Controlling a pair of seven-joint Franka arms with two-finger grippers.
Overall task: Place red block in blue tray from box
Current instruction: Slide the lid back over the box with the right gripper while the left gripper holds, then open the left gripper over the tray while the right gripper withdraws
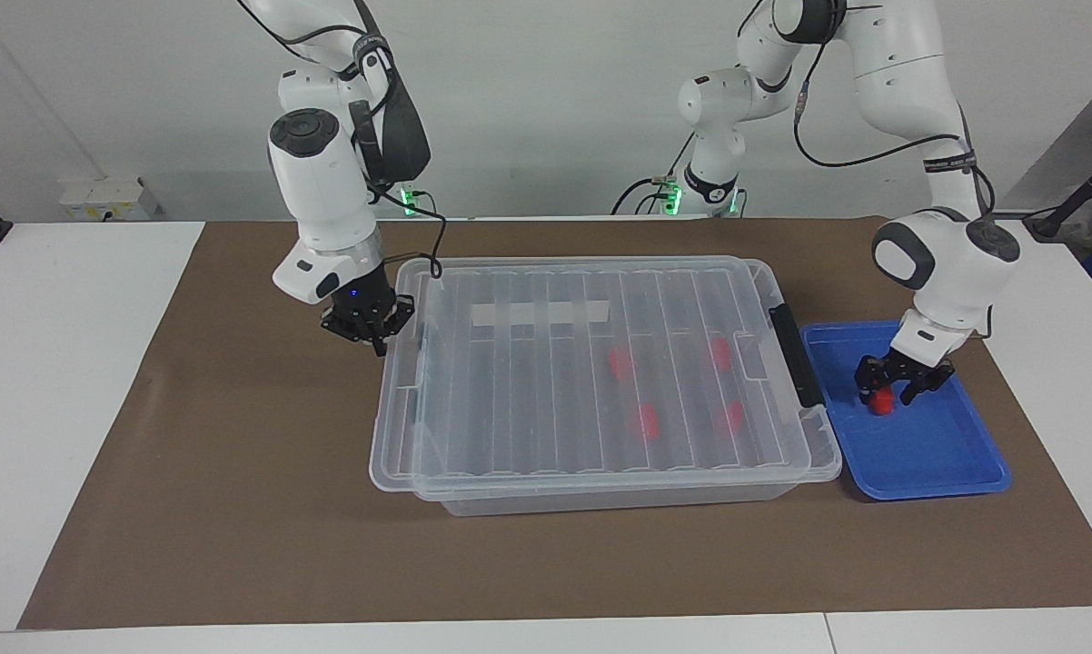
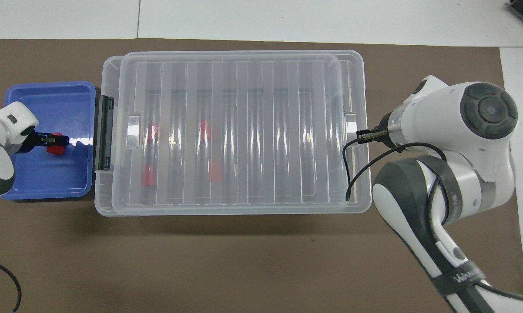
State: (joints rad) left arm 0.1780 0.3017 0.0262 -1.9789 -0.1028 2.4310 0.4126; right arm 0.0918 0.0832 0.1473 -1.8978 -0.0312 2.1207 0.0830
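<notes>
My right claw [image 1: 378, 343] is closed and its tips rest against the short edge of the lid [image 1: 546, 400] at the right arm's end of the table; I cannot tell whether they nip the rim or only touch it. My left claw [image 1: 893, 389] is down inside the blue tray [image 1: 941, 472], its fingers spread to either side of the red block [image 1: 884, 403] and not squeezing it. The red block stands on the tray floor about midway across, the only thing in the tray. It is small, bright red and chunky, and my fingers hide part of its top. The tray is shallow with a raised rim and rounded corners. It sits just beside the box [image 1: 619, 495], at the end with the black latch [image 1: 789, 354]. The box is a large clear bin, and its ribbed clear lid lies over nearly all of it, leaving only a narrow strip at the latch end uncovered. A whitish tape strip [image 1: 539, 314] runs along the side of the box nearer to me. Through the lid I see four more red blocks [image 1: 646, 420] on the box floor, all in the half toward the tray, two nearer to me and two farther off. Box and tray both sit on a brown mat [image 1: 237, 509].
</notes>
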